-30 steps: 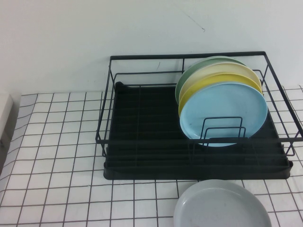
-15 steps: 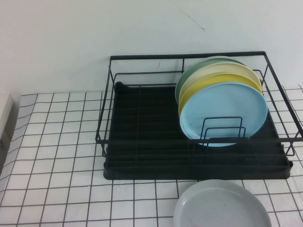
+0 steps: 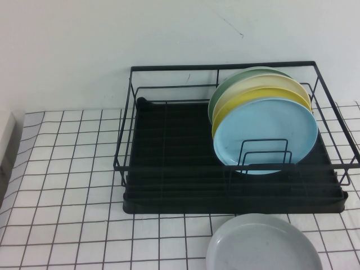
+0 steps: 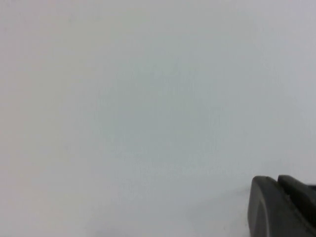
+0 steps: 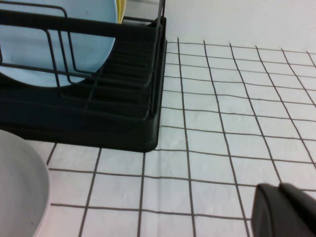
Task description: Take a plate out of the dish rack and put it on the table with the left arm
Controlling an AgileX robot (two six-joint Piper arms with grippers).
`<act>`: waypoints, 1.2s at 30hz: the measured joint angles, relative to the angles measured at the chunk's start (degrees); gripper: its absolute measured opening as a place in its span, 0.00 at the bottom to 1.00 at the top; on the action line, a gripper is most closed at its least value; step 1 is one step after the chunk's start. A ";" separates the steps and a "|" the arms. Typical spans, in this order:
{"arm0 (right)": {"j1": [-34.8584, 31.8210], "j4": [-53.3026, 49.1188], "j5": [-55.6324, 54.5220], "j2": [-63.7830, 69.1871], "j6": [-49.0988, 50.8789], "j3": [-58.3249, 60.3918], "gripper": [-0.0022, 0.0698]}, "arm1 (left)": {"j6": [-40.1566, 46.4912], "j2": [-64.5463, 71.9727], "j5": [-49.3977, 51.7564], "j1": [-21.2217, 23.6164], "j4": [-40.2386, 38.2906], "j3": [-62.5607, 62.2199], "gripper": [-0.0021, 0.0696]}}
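The sky-blue plate [image 3: 264,135] stands on edge at the front of a stack in the right half of the black wire dish rack [image 3: 225,66]. It also shows in the right wrist view [image 5: 59,39], behind the wire dividers. Neither arm appears in the high view. My left gripper [image 4: 276,185] is shut and empty, and only a blank white surface shows in front of it. My right gripper [image 5: 279,190] is shut and empty, low over the white gridded table [image 5: 222,123], off the rack's [image 5: 123,123] corner.
Behind the blue plate stand a yellow plate [image 3: 253,95], a cream plate [image 3: 264,81] and a green plate [image 3: 225,90]. A pale grey plate [image 3: 261,244] lies flat on the table [image 3: 67,169] in front of the rack, also in the right wrist view [image 5: 17,187]. A white wall is behind.
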 joint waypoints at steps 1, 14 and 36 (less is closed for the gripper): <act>0.00 0.00 0.00 0.00 0.00 0.00 0.03 | 0.00 0.00 -1.98 0.00 0.00 0.00 0.03; 0.00 0.00 0.00 0.00 0.00 0.00 0.03 | -0.58 0.14 7.15 0.00 -1.35 -5.84 0.03; 0.00 0.00 0.00 0.00 0.00 0.00 0.03 | 59.18 43.89 55.66 0.00 -49.16 -48.60 0.03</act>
